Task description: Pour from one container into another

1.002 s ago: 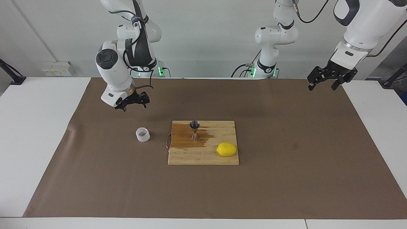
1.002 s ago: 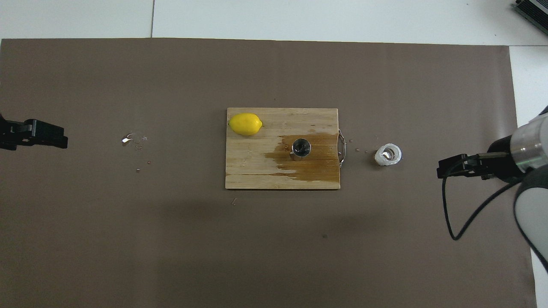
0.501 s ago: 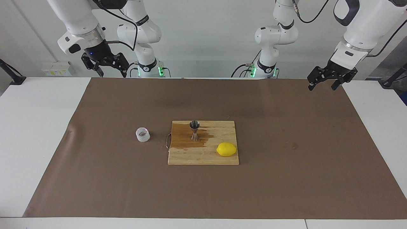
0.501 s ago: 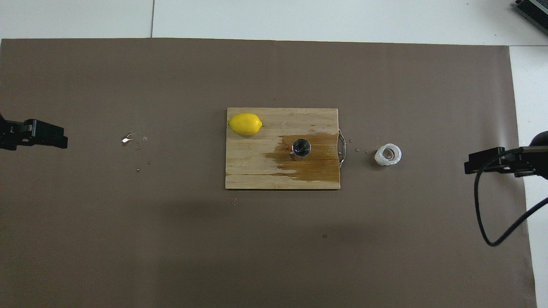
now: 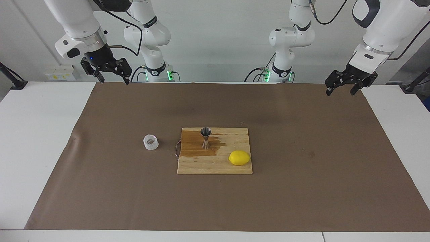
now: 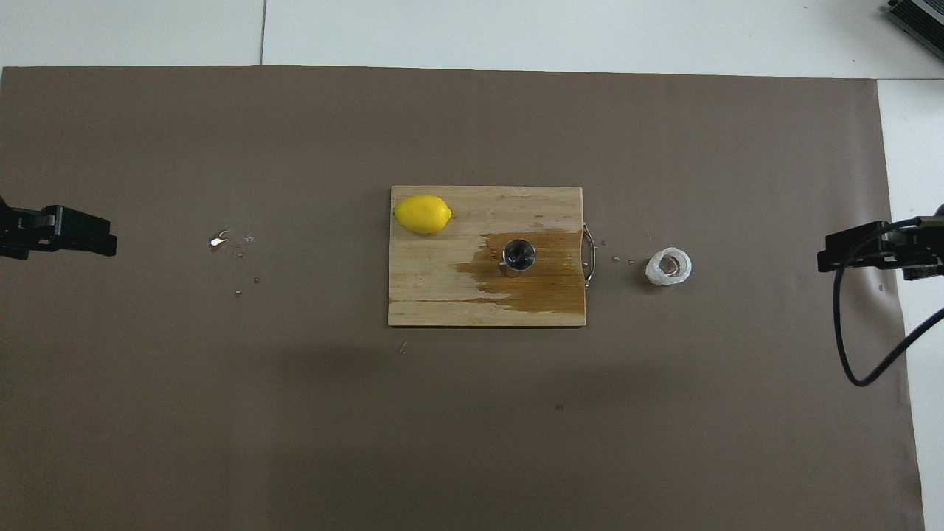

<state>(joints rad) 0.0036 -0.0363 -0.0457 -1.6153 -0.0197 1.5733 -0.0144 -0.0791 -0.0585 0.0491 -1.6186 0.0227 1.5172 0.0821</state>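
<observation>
Beside the board (image 5: 215, 166), at the jigger's (image 5: 205, 137) nine o'clock, the glass cup (image 5: 151, 142) looks breakable; hold its sides, both grippers' (image 5: 111, 71) fingers apart.

The right end effector (image 5: 112, 74) has risen from near the glass cup (image 5: 151, 142), open.

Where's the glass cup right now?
The glass cup stands on the brown mat, beside the cutting board's handle, toward the right arm's end, level with the jigger.
</observation>
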